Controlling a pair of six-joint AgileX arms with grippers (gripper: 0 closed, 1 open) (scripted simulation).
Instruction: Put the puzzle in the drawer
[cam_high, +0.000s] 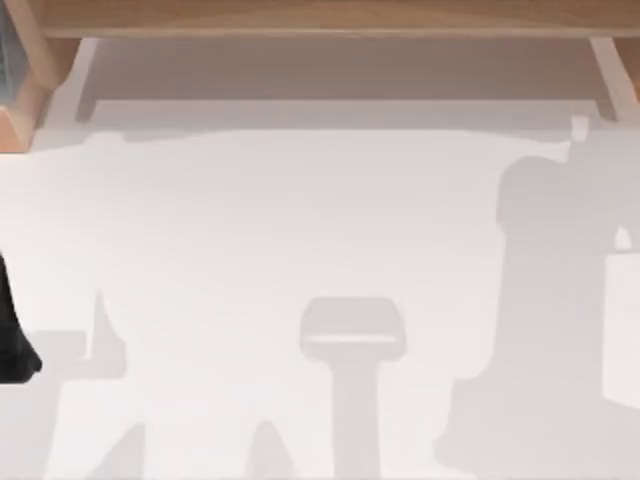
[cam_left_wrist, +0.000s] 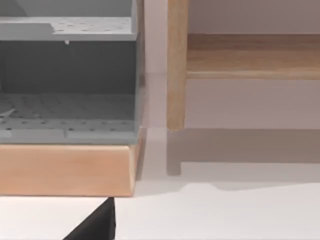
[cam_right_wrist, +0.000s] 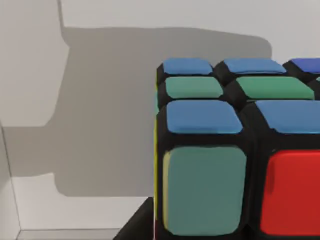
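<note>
Top view: white surface (cam_high: 300, 230), wooden shelf frame (cam_high: 320, 18) along its far edge, left arm (cam_high: 12, 330) at the left edge. Right wrist view alone: puzzle (cam_right_wrist: 235, 150), right of centre, blue-green face uppermost; apparently at the right end effector, whose opening cannot be judged. Left wrist view: grey drawer unit (cam_left_wrist: 67, 80).

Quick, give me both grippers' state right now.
Left gripper: cannot be told; a dark part of that arm sits at the table's left edge.
Right gripper: cannot be told; the puzzle cube sits close to its camera.
</note>
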